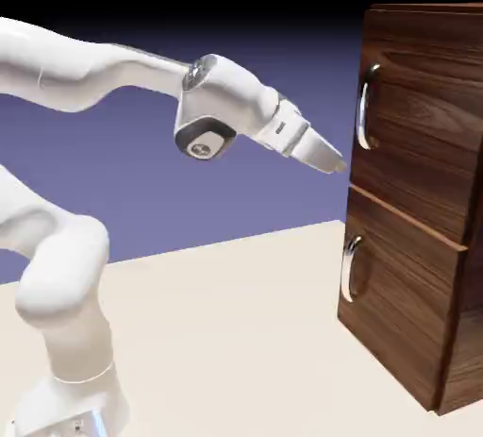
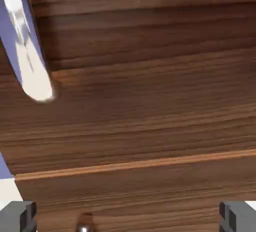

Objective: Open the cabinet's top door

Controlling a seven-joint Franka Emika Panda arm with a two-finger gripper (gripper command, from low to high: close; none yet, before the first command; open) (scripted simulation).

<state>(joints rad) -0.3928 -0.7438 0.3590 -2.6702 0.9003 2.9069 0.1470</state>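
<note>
White robot arm over a pale bench (image 1: 236, 312), gripper (image 1: 332, 161) spread wide and holding nothing, tips aimed at a tall dark wooden cabinet (image 1: 420, 237) just ahead. Top door (image 1: 415, 114) directly in front of the gripper, close but apart. Silver handle (image 1: 366, 107) of that door slightly above and beyond the tips, long axis vertical. In the hand view, handle (image 2: 27, 50) up and to the left, off centre. Likely needs a shift up toward the bar before closing.

No readable text, label or number shows on anything in either view
</note>
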